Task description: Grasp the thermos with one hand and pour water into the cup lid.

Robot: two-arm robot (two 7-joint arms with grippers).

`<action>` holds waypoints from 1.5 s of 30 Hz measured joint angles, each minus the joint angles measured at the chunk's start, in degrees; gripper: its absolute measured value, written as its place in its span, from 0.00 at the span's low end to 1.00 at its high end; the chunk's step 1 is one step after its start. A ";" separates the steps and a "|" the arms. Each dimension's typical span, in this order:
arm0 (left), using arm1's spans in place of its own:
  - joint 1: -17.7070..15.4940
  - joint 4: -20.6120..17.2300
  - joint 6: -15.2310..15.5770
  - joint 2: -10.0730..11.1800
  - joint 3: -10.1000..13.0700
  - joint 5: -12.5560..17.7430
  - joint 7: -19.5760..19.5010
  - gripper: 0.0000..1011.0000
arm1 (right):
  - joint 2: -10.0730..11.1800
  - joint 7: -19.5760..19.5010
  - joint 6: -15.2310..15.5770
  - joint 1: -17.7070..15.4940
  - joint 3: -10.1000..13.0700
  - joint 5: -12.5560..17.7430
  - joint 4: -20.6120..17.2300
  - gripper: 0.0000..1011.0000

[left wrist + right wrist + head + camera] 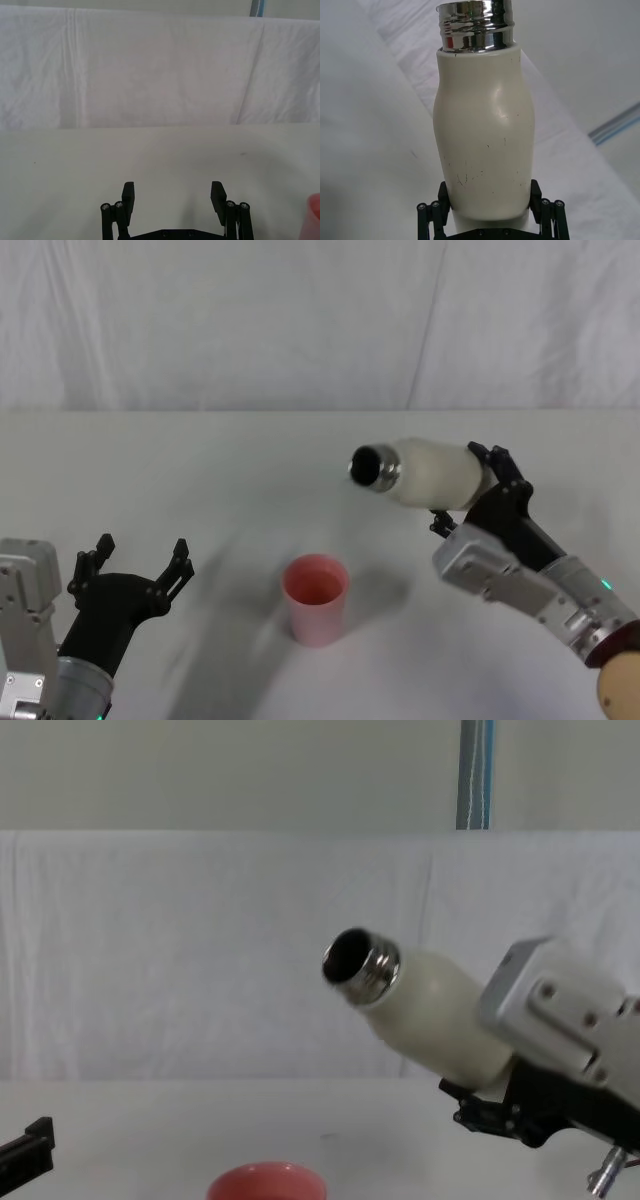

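Cream-white and matte, the thermos (432, 472) is held off the white table (240, 490) by the right gripper (468, 488), which comes in from the robot's right side. Its two black fingers (535, 196) are clamped against opposite sides of the bottle's lower body, near the base, as the right wrist view shows. The bottle is tipped well over, close to lying on its side, with its shiny threaded steel neck (378, 466) pointing toward the robot's left; in the chest view the neck end sits somewhat higher than the base end. The dark open mouth has no cap on it. The pink cup lid (316, 598) stands upright on the table, near the middle and toward the robot's side, open end up. The mouth of the thermos is above the cup lid and apart from it, a little to the robot's right of it and farther from the robot, not straight over it. No stream of water can be seen between the mouth and the cup lid. The left gripper (139, 562) hovers low over the table at the robot's left, well apart from the cup lid, with its two fingers spread wide and nothing between them. Behind the table hangs a white cloth backdrop (200, 950), creased in a few places.
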 joint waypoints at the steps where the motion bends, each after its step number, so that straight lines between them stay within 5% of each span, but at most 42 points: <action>1: 0.00 0.00 0.00 0.00 0.00 0.00 0.00 0.99 | -0.18 0.37 0.00 -0.13 0.37 0.81 -0.09 0.95; 9: 0.00 0.00 0.00 0.00 0.00 0.00 0.00 0.99 | -2.86 4.87 0.50 -1.99 5.66 12.48 -1.12 0.95; 18: 0.00 0.00 0.00 0.00 0.00 0.00 0.00 0.99 | -5.08 8.08 2.00 -3.45 9.88 22.15 -1.65 0.95; 45: 0.00 0.00 0.00 0.00 0.00 0.00 0.00 0.99 | -8.94 10.28 4.47 -4.79 14.74 37.70 0.71 0.95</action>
